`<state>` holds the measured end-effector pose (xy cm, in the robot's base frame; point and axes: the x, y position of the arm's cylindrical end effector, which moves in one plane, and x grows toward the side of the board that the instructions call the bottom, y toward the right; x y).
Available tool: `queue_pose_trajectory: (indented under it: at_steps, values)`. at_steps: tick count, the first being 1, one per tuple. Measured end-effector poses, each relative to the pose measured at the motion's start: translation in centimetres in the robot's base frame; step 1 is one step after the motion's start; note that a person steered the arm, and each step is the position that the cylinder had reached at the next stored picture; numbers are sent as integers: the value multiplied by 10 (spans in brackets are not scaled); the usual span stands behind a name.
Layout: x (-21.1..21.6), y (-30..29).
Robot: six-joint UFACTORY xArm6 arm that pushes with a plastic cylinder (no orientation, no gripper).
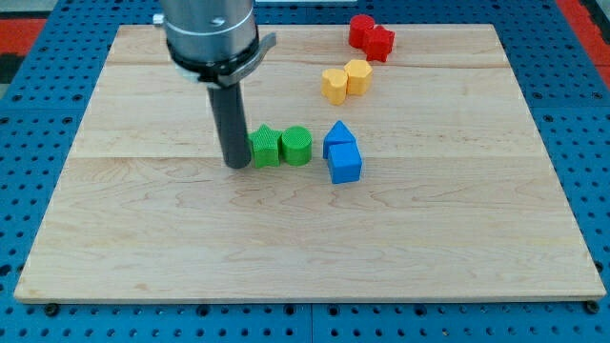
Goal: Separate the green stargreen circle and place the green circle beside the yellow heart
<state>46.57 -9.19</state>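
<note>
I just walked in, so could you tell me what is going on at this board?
I am a rod-ended arm pushing blocks on a wooden board. My tip sits against the view's left side of the green star, which touches the green circle; they are not yet separated. The yellow heart lies toward the view's top right, beside a yellow hexagon.

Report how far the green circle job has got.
Done: nothing yet. The green star and green circle sit touching mid-board. In hand: my tip is against the star's left side, so no wedge between the pair. Left: split them, then push the circle toward the view's upper right, next to the yellow heart, which sits against another yellow block.
</note>
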Motion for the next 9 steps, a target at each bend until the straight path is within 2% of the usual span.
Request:
queue_pose_trajectory:
  at_steps: [1, 3, 5, 9]
  values:
    - [39, -15]
    - [51, -19]
    - [41, -42]
    - [51, 18]
